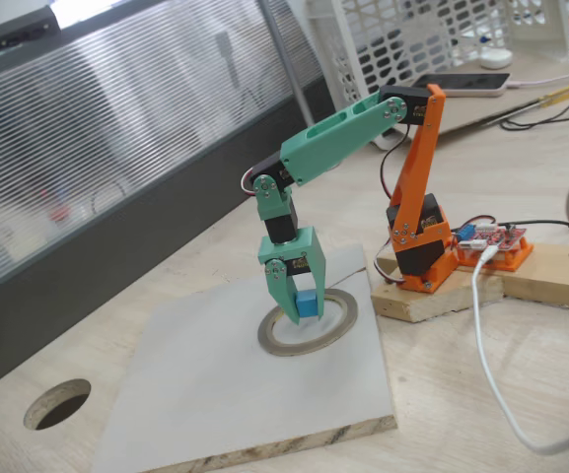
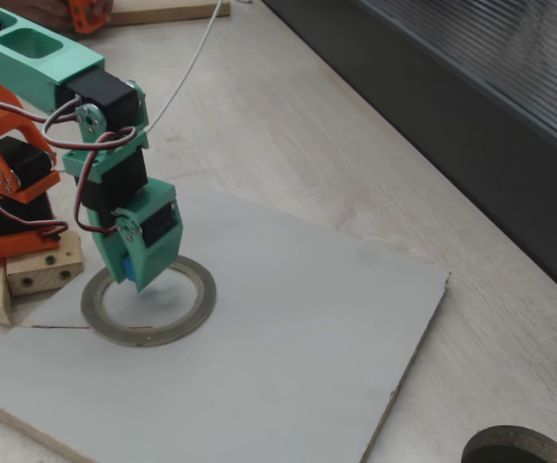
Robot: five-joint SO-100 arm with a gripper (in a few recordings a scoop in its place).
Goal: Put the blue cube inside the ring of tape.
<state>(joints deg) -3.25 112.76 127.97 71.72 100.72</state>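
One small blue cube (image 1: 307, 304) sits clamped between the green jaws of the gripper (image 1: 300, 305), which points straight down over the ring of tape (image 1: 309, 322). In both fixed views the cube hangs above the ring's wide opening, just over the surface; whether it touches the board beneath cannot be told. In the other fixed view only a sliver of the blue cube (image 2: 127, 265) shows at the edge of the gripper (image 2: 135, 272), low over the far-left part of the ring of tape (image 2: 149, 301).

The ring lies flat on a pale grey board (image 1: 205, 394) that rests on the wooden worktop (image 1: 521, 384). The arm's green forearm (image 1: 338, 138) reaches down from an orange upright link (image 1: 417, 168), whose base is fixed to a wooden block (image 1: 442, 296) just beside the board. A white cable (image 1: 491, 374) trails across the worktop to the right, and a dark round hole (image 1: 57, 404) is cut through the worktop near the board's left corner.
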